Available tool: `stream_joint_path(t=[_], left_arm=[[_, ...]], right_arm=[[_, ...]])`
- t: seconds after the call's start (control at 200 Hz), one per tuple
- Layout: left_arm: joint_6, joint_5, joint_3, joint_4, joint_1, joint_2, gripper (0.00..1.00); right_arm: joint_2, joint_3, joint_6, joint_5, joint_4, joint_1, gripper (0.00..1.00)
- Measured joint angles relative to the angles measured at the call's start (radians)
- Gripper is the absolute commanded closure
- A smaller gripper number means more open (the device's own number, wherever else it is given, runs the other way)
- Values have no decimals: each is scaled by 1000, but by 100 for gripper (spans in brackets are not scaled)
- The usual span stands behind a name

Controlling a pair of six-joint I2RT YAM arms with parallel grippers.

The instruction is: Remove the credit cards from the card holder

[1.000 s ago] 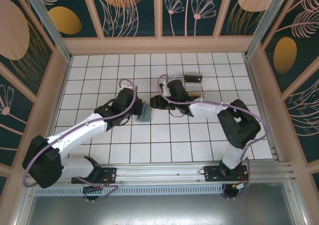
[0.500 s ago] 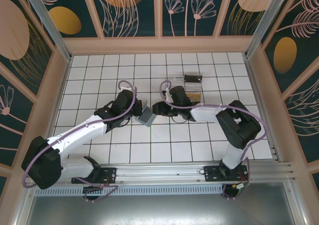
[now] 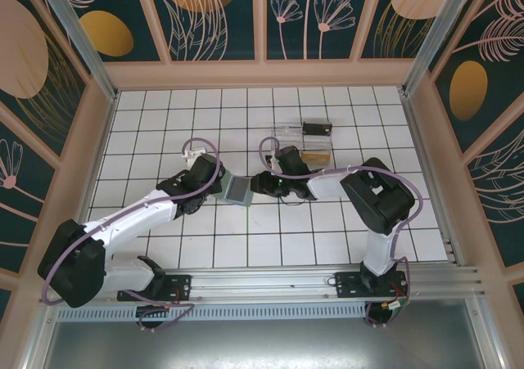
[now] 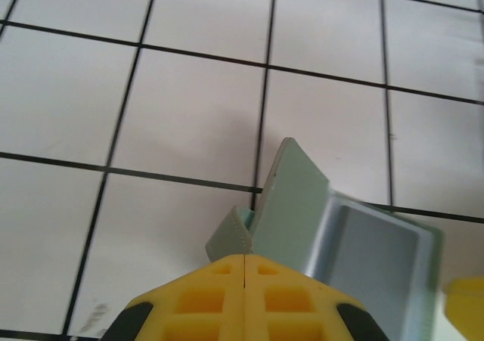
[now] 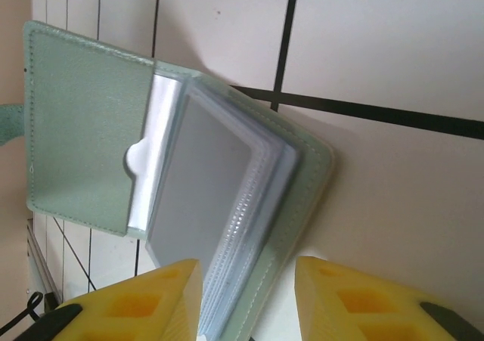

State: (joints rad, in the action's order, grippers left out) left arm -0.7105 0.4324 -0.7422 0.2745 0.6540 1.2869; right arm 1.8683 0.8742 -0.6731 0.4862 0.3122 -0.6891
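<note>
Left gripper (image 4: 246, 259) is pinching the open card holder (image 5: 83, 122) (middle of the tabletop (image 3: 164, 115)); right gripper (image 5: 246, 280) is straddling its edge, fingers spread.

Reaches in from the left base with the left arm (image 3: 139, 209), stretched long and low toward the middle. Squeezes the left gripper (image 4: 246, 264) tight, yellow fingers (image 4: 204, 296) pressed together with no gap, pinching a small tab of the card holder (image 4: 299, 205). Bends the right arm (image 3: 372, 197) sharply at the elbow and points it left, wrist low. Holds the right gripper (image 5: 248, 280) with fingers (image 5: 144, 303) apart, one on each side of the holder's edge. Points both grippers at each other, close together.
</note>
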Motion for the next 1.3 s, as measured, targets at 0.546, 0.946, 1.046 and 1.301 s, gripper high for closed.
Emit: stream_joint_path(t=[0.546,0.946,1.046,1.301], left_arm=[[-10,44,46,13,-2,23,100],[-10,12,64,-21,-2,51,100],[-10,-1,73,-35,-2,72,100],[-10,5,86,-38,-2,132,100]], right_arm=[[52,1,-70,45,57,-6,89],[52,2,-92,107,120,-20,81],[59,11,-92,110,119,-22,80],[76,35,-76,79,68,-30,75]])
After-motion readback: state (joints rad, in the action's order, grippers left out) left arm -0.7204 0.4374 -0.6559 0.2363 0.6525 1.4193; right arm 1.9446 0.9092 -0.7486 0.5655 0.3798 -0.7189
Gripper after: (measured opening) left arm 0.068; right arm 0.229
